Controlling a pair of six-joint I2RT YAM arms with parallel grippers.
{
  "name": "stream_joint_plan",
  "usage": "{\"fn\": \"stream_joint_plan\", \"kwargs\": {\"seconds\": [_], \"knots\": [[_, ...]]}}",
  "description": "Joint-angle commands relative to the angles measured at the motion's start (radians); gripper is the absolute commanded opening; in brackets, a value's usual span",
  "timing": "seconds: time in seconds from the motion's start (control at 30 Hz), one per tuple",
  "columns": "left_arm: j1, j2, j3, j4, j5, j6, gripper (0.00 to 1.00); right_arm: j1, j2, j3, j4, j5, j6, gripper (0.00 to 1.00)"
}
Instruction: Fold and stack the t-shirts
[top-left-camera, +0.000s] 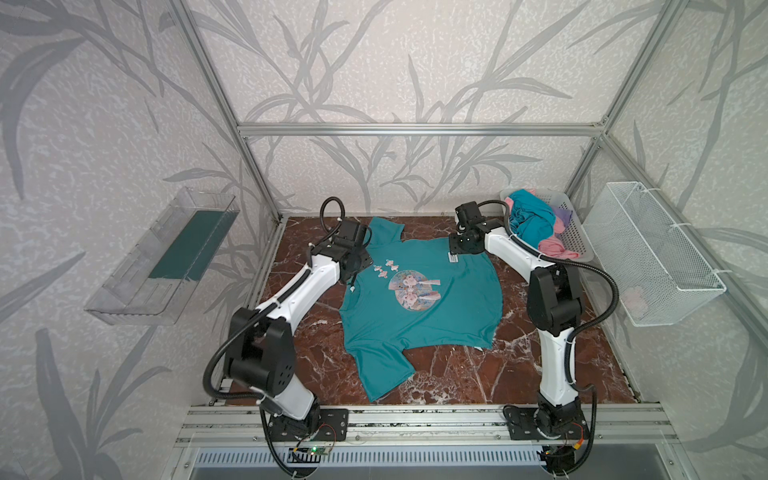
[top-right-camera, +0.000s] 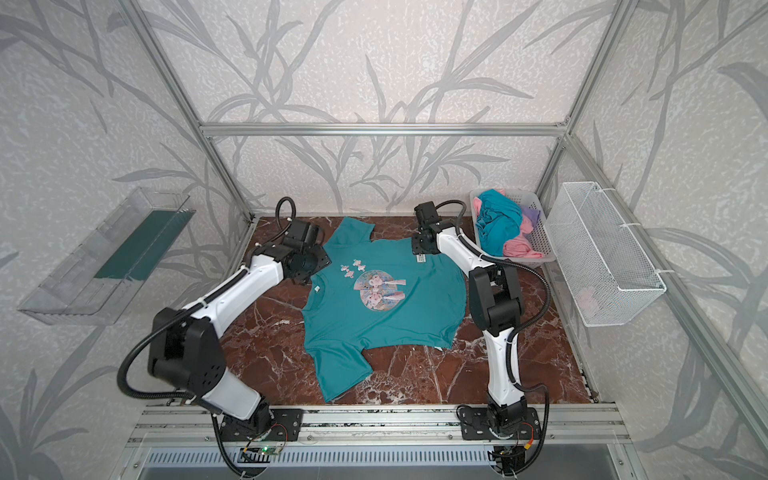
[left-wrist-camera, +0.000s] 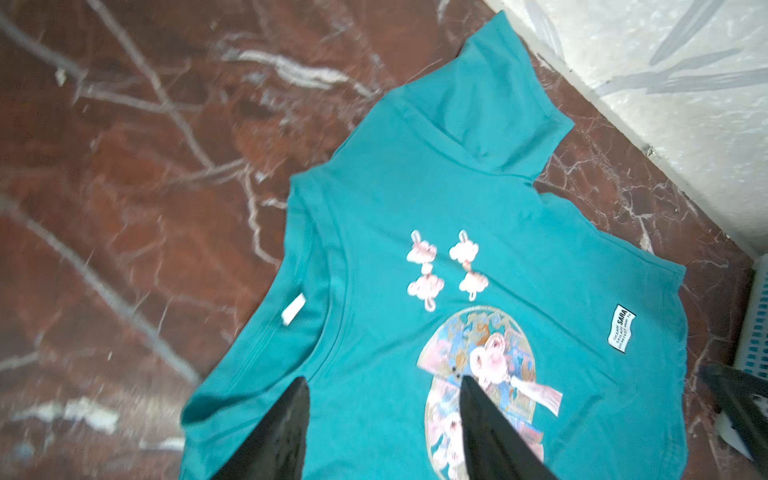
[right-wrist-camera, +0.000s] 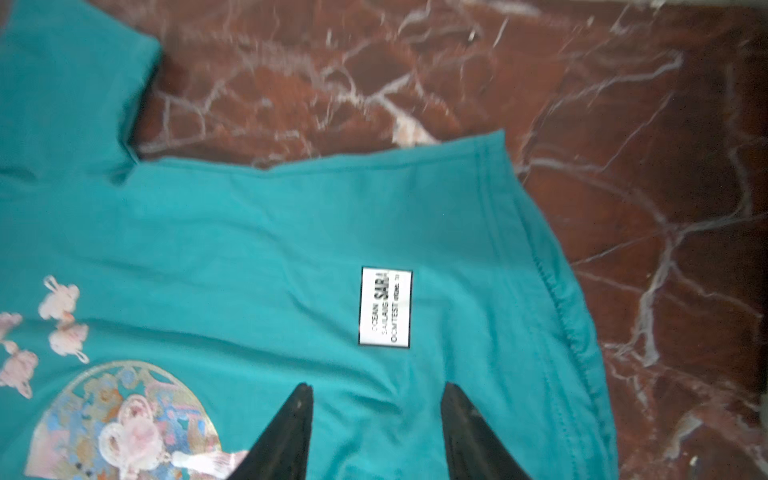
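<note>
Worktop (top-left-camera: 457, 374): red-brown marble pattern with white veins, framed by aluminium rails.
Teal t-shirt (top-left-camera: 436, 316): lies spread out near the middle of the worktop, print side up. The neck points towards the left arm and the hem towards the right arm. One sleeve reaches towards the back wall, the other towards the front rail.
Round print (top-left-camera: 413, 290): pink and pale blue, on the chest, with four small pink motifs beside it on the neck side.
White label (right-wrist-camera: 385, 307): sewn on the front near the hem, at the far corner.
Neck tag (left-wrist-camera: 293, 309): small and white, at the collar.
Left pincer (left-wrist-camera: 384, 380): jaws apart and holding nothing, over the chest close to the collar. Whether it touches the cloth cannot be told.
Right pincer (right-wrist-camera: 378, 385): jaws apart and empty, over the cloth just beside the white label.
Grey basket (top-left-camera: 575, 232): stands in the far right corner of the worktop.
Heap of t-shirts (top-left-camera: 532, 224): crumpled teal, pink and lilac shirts piled in the grey basket.
Wire basket (top-left-camera: 656, 253): white, hangs on the right wall.
Clear tray (top-left-camera: 162, 257): hangs on the left wall.
</note>
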Motion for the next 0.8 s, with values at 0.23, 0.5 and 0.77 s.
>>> {"fn": "stream_joint_plan", "kwargs": {"seconds": [0.23, 0.5, 0.77], "knots": [[0.09, 0.529, 0.635, -0.113, 0.151, 0.226, 0.76, -0.092, 0.238, 0.407, -0.237, -0.036, -0.056, 0.75], [0.123, 0.734, 0.849, -0.078, 0.194, 0.307, 0.81, -0.122, 0.542, 0.859, -0.426, -0.09, -0.043, 0.75], [0.135, 0.864, 0.959, -0.036, 0.281, 0.325, 0.81, -0.168, 0.581, 0.82, -0.344, -0.193, 0.041, 0.56]]}}
